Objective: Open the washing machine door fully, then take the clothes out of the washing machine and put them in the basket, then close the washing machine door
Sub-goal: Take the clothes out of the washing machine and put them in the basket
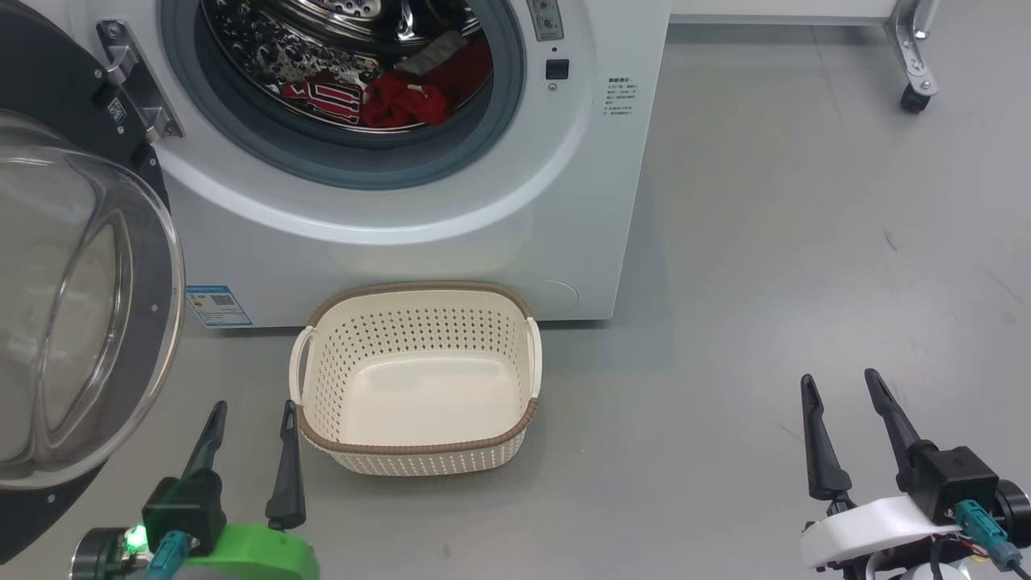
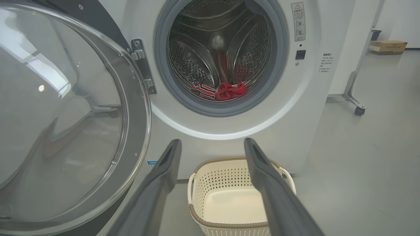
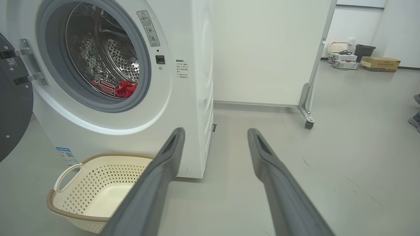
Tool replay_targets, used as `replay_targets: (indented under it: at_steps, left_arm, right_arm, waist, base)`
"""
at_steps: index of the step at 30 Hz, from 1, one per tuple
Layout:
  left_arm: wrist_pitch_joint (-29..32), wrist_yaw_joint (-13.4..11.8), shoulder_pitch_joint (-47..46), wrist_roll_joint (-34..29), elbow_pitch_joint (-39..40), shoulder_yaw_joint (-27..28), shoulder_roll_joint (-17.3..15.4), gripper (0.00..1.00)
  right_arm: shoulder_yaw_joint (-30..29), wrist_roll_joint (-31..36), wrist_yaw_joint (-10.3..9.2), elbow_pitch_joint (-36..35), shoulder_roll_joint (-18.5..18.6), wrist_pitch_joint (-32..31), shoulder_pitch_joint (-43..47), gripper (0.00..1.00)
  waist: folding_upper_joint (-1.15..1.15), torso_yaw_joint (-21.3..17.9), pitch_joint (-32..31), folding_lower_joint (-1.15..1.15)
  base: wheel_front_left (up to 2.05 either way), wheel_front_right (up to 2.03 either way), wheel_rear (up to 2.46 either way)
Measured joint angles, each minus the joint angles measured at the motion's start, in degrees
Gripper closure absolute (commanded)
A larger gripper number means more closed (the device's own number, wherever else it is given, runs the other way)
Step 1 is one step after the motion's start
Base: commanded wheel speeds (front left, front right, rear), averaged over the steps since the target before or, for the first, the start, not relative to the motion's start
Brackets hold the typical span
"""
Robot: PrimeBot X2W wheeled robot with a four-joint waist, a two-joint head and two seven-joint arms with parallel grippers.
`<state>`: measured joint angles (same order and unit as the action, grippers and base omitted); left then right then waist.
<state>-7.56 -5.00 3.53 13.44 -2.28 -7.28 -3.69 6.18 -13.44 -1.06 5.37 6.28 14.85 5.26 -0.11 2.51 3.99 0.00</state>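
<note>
Both the left gripper point(image 1: 253, 409) and right gripper point(image 1: 841, 379) hang spread and empty, while the clothes point(image 1: 387, 98) lie far inside the washing machine point(image 1: 403, 242), so a reach could clip the open washing machine door point(image 1: 80, 322) at left or miss the near basket point(image 1: 419, 287).

Door point(image 1: 80, 322) swung wide left, washing machine point(image 1: 387, 242) mouth unblocked; basket point(image 1: 419, 466) parked right below it (floor point(image 1: 765, 282) on the right open)
</note>
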Motion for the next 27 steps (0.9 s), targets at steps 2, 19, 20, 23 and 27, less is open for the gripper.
replay_targets:
  at_steps: [2, 19, 20, 23, 27]
  left_arm:
    - [0.0, 0.0, 0.01, -0.09, 0.27, -0.04, 0.0, 0.0]
    - [-0.07, -0.01, 0.1, -0.52, 1.07, -0.19, 0.0, 0.0]
    - [-0.07, -0.01, 0.1, -0.52, 1.1, -0.21, 0.0, 0.0]
    - [-0.07, -0.01, 0.14, -0.52, 1.16, -0.23, 0.0, 0.0]
    - [0.44, -0.35, 0.34, -1.52, 0.97, 0.36, -0.01, 0.0]
  right_arm:
    - [-0.04, 0.0, 0.0, -0.02, -0.01, 0.0, 0.0, 0.0]
    - [-0.29, 0.0, 0.08, -0.08, -0.29, 0.01, 0.03, 0.0]
    - [-0.29, 0.0, 0.09, -0.08, -0.31, 0.0, 0.03, 0.0]
    - [-0.27, 0.0, 0.29, -0.08, -0.38, 0.0, 0.03, 0.0]
    - [-0.24, 0.0, 0.42, -0.07, -0.4, 0.0, 0.04, 0.0]
  waist:
    - [0.0, 0.03, 0.02, 0.0]
    - [0.0, 0.09, 0.14, 0.0]
    - [0.0, 0.13, 0.14, 0.0]
    - [0.0, 0.24, 0.14, 0.0]
    - [0.0, 0.38, 0.19, 0.0]
  base:
    - [0.24, -0.24, 0.0]
    - [0.62, -0.62, 0.0]
    - [0.95, -0.95, 0.0]
    - [1.03, -1.03, 0.0]
    - [1.12, -1.12, 0.0]
